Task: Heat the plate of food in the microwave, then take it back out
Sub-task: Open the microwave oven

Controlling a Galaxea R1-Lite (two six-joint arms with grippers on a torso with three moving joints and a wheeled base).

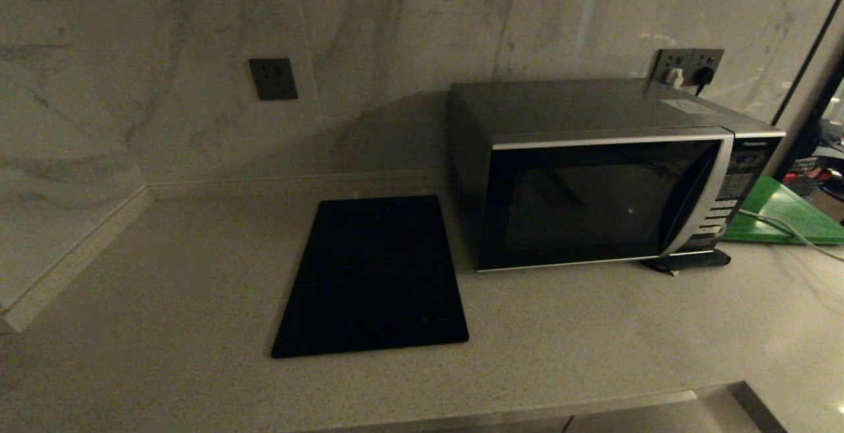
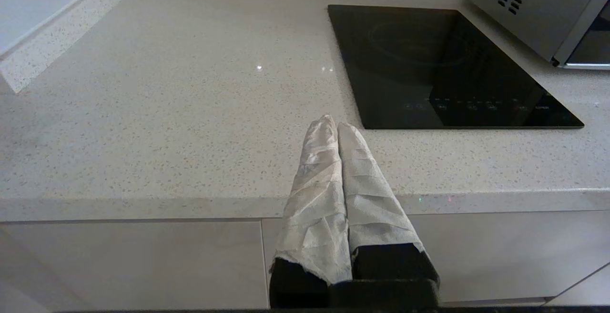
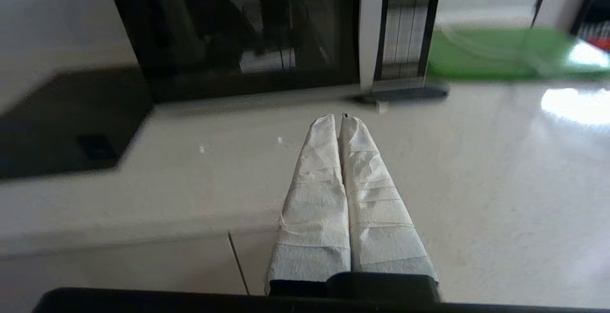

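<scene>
The silver-grey microwave (image 1: 606,176) stands at the back right of the counter with its dark glass door closed; its door also fills the top of the right wrist view (image 3: 238,32). The plate of food is out of view. My left gripper (image 2: 336,123) hangs shut and empty over the counter's front edge, short of the cooktop. My right gripper (image 3: 337,118) is shut and empty too, above the counter in front of the microwave's door and button panel (image 3: 405,22). Neither arm shows in the head view.
A flat black cooktop slab (image 1: 372,275) lies left of the microwave. A green board (image 1: 781,212) with a white cable across it sits to the microwave's right. Wall sockets (image 1: 689,67) are behind it. A raised stone ledge (image 1: 72,255) borders the counter's left.
</scene>
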